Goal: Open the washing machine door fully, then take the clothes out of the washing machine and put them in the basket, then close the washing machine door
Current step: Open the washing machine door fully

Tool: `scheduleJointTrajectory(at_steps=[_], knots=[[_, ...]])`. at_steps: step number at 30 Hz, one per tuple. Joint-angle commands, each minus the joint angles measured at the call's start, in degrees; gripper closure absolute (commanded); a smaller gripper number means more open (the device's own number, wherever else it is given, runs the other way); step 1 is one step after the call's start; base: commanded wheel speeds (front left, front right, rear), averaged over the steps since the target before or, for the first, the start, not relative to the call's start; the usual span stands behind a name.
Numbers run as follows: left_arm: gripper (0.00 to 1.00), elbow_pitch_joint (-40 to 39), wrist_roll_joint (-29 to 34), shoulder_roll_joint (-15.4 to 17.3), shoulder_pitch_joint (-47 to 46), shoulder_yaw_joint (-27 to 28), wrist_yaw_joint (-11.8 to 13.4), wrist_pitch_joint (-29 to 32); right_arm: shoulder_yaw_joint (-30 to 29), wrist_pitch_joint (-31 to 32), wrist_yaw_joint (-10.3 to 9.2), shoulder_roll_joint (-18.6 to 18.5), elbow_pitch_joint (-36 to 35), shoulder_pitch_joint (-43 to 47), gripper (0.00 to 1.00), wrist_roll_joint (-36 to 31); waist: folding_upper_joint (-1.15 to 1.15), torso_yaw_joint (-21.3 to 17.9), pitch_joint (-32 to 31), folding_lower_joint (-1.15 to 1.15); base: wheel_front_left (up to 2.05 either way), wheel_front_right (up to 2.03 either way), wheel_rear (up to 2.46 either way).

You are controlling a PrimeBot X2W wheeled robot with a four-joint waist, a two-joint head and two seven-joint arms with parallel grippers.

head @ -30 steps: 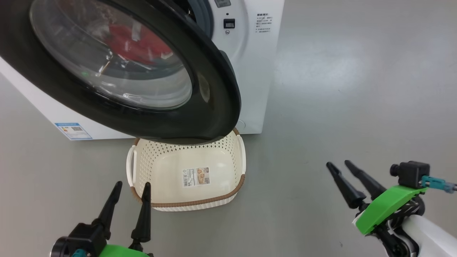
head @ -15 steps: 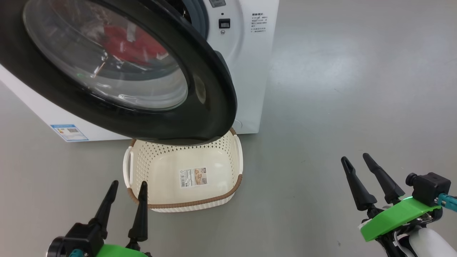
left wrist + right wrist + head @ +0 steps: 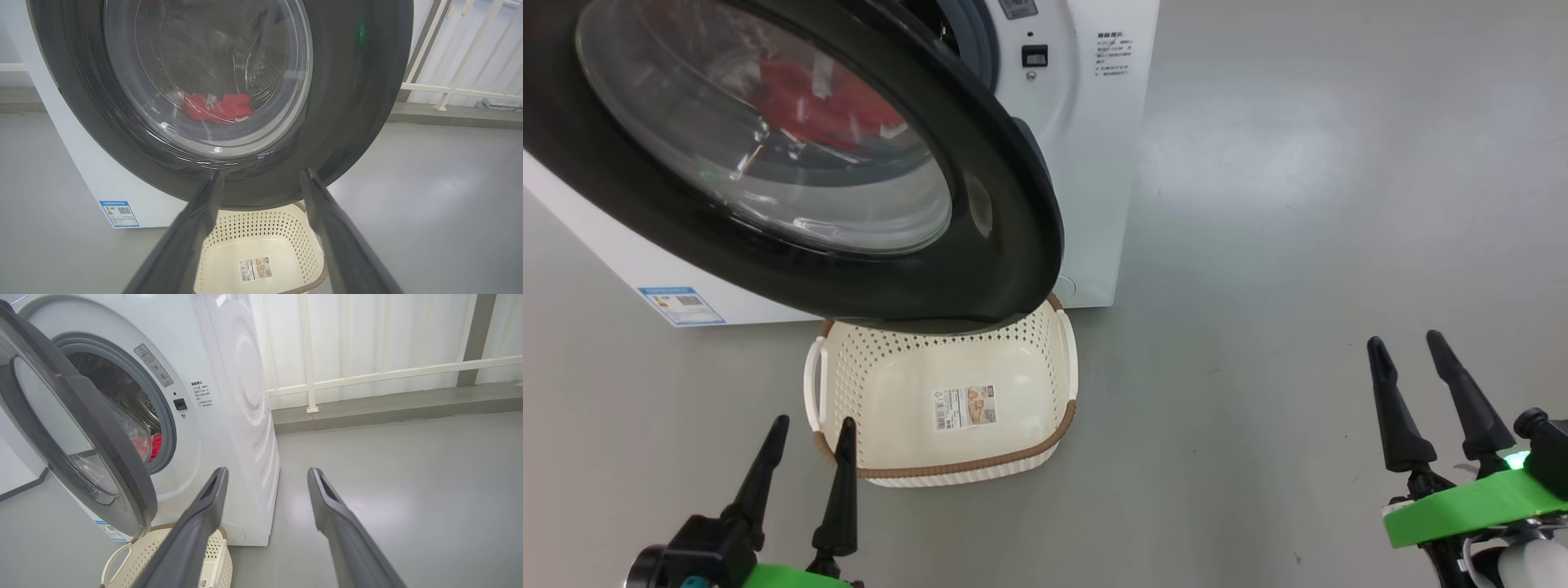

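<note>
The left claw [image 3: 813, 423] hangs with its two fingers spread wide and nothing between them. Its tips are at the near left corner of the basket [image 3: 980, 467], and it appears to touch nothing. The right claw [image 3: 1405, 340] is just as wide open and empty, well to the right of the basket over bare floor [image 3: 1298, 245]. Both sit low and clear, probably to leave the door [image 3: 1005, 229] room to swing.

The basket stands on the floor with only a sticker [image 3: 964, 406] inside. Its far side is close against the foot of the washer [image 3: 1094, 163], likely so that whatever is lifted out has a short drop. The door hangs above the basket's far rim, ajar but, I judge, not yet fully open. It still covers much of the opening, so it needs swinging wider toward the basket's left before a claw can reach in.

The clothes [image 3: 825, 106] lie above and beyond the basket, inside the washer, and show red through the door's glass.
</note>
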Motion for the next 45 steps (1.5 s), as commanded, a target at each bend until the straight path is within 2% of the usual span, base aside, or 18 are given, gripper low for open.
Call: scheduleJointTrajectory(at_steps=[1,4,12,32,33,34,35,36,45], knots=[[0.0,-1.8,0.5,0.5,-0.5,2.1,0.3,-0.7,0.1,-0.4,0.37,-0.3,-2.2,0.5,0.0,-1.1,0.0,0.0,0.0,0.0,0.0,0.0,0.0],[0.0,-1.9,0.6,0.5,-0.4,2.1,0.3,-0.7,-1.7,-0.4,0.37,0.8,-2.8,1.3,0.0,-2.7,0.0,-0.1,0.0,0.0,0.0,0.0,0.0],[0.0,-2.0,0.5,0.5,-0.3,1.8,0.5,-0.7,-1.7,-0.4,0.37,1.6,-0.8,3.1,0.0,-4.3,0.0,0.3,-0.4,0.0,0.0,0.0,0.0],[0.0,-2.2,0.4,0.5,0.0,1.3,0.5,-0.7,0.5,-0.4,0.37,1.5,-0.4,2.4,0.0,-3.4,0.0,1.3,-0.8,0.0,0.0,0.0,0.0],[0.0,-2.3,0.4,0.5,0.0,1.2,0.5,-0.7,1.1,-0.4,0.37,1.5,-0.4,2.2,0.17,-3.0,0.0,1.4,-0.7,0.0,0.0,0.0,0.0],[0.0,-2.3,0.4,0.5,0.1,1.2,0.5,-0.7,1.6,-0.4,0.37,1.6,-0.5,1.8,0.52,-2.2,0.0,1.5,-0.7,0.0,0.0,0.0,0.0],[0.0,-2.4,0.4,0.5,0.1,1.1,0.5,-0.7,1.9,-0.4,0.37,1.7,-0.7,1.3,0.71,-1.4,0.0,1.6,-0.7,0.0,0.0,0.0,0.0],[0.0,-2.4,0.3,0.5,0.2,1.0,0.5,-0.7,2.2,-0.4,0.37,1.7,-0.9,0.8,1.0,-0.7,0.0,1.7,-0.6,0.0,0.0,0.0,0.0],[0.0,-3.0,-0.4,0.5,0.0,-0.8,1.0,-0.7,6.3,-0.4,0.37,2.2,-2.1,-7.6,1.0,6.5,0.0,2.8,0.4,0.0,0.0,0.0,0.0]])
